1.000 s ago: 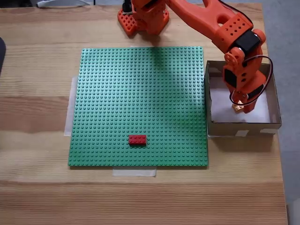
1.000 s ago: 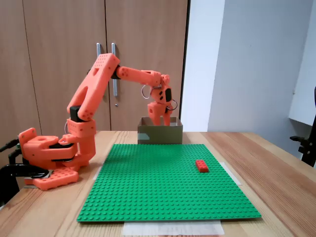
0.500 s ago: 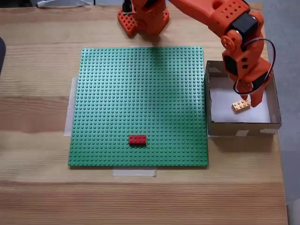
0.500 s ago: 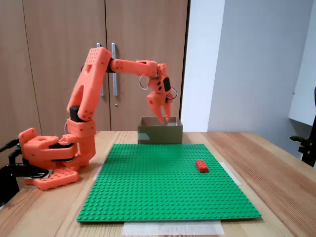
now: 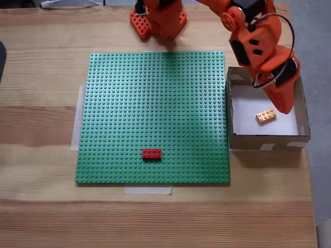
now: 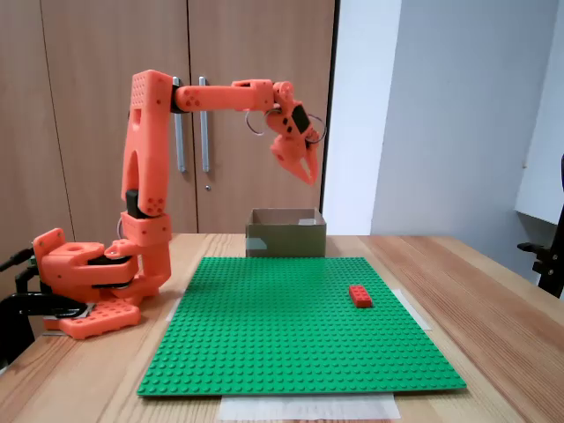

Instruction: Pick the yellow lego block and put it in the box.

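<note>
The yellow lego block (image 5: 266,116) lies flat on the white floor of the box (image 5: 269,140), toward the middle of its front, touching nothing. My gripper (image 5: 285,107) hangs above the box's right side, clear of the block. From the side, in the other fixed view, the gripper (image 6: 309,177) is well above the box (image 6: 284,238), pointing down. Its fingers look closed together with nothing between them. From that side the box wall hides the block.
A green studded baseplate (image 5: 155,113) is taped to the wooden table left of the box. A red brick (image 5: 151,153) sits near its front edge, also seen on the plate (image 6: 359,296). The arm's base (image 6: 88,273) stands at the far side of the table.
A second ago the gripper was low in the box with the yellow block. It let the block go onto the floor and has since risen high above the box.
</note>
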Motion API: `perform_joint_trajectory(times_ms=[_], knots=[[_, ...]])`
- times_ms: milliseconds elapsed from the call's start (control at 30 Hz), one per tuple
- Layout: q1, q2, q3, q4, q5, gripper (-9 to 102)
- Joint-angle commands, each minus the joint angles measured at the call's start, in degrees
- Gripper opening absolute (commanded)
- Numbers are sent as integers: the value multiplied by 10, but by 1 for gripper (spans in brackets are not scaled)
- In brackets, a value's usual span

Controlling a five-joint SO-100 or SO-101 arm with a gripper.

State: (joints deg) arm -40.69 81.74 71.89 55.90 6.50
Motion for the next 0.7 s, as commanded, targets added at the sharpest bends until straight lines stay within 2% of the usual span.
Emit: perform_joint_trajectory(times_ms=[0, 667], knots=[[18, 56, 0, -25, 3, -1], [203, 274, 174, -182, -114, -1]])
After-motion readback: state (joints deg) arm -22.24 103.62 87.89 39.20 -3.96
